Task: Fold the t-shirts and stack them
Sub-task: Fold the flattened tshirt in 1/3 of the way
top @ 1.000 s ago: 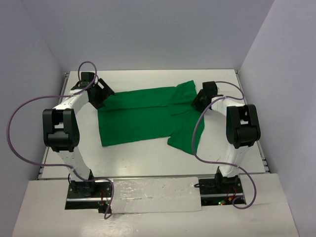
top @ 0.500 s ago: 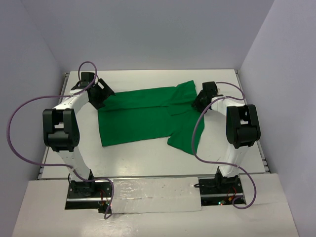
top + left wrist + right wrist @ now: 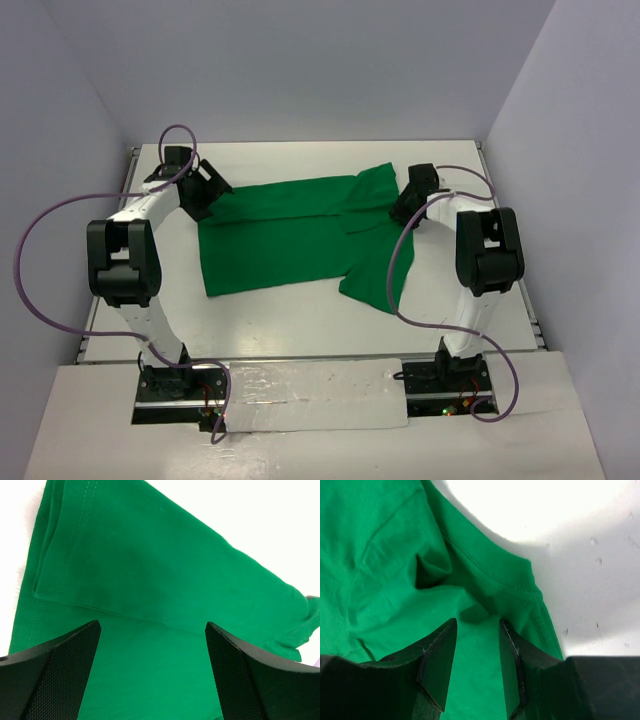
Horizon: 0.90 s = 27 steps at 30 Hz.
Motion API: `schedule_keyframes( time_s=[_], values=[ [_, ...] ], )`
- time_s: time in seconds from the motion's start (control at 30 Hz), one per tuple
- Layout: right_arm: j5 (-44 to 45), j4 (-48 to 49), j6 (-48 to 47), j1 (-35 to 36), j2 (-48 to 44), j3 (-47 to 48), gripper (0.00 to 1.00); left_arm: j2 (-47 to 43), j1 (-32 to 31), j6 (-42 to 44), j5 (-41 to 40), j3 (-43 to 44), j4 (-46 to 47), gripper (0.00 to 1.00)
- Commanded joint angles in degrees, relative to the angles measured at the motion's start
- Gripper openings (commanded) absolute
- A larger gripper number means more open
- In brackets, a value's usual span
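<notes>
The bright green t-shirt (image 3: 290, 240) lies partly folded across the white table, its sleeves at the right end. My left gripper (image 3: 207, 195) is at the shirt's far left corner. In the left wrist view (image 3: 152, 670) its jaws stand wide apart over a folded hem of the shirt (image 3: 140, 565) and hold nothing. My right gripper (image 3: 400, 210) is at the shirt's far right end by the upper sleeve. In the right wrist view (image 3: 477, 650) its jaws stand a little apart, low on the rumpled cloth (image 3: 385, 555), with green fabric lying between the fingers.
The white table (image 3: 300, 320) has raised rails at its left (image 3: 128, 200) and right (image 3: 500, 200) sides, and grey walls stand close around it. Purple cables (image 3: 40, 260) loop off both arms. Bare table shows in front of the shirt.
The right arm has shifted slightly to the left at the sleeve. The left arm and the shirt have not visibly moved.
</notes>
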Motion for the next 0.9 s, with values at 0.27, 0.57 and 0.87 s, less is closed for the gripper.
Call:
schedule_keyframes(
  time_s=[0.27, 0.57, 0.87],
  values=[
    [2.30, -1.75, -0.85, 0.31, 2.63, 5.44, 0.38, -0.48, -0.48, 0.15, 0.45, 1.29, 0.25, 0.94],
    [1.98, -1.62, -0.77, 0.32, 2.71, 5.61, 0.10, -0.54, -0.48, 0.19, 0.57, 0.65, 0.64, 0.94],
    [1.93, 4.72, 0.31, 0.37, -7.79, -4.54, 0.09, -0.72, -0.48, 0.50, 0.34, 0.21, 0.46, 0.94]
  ],
)
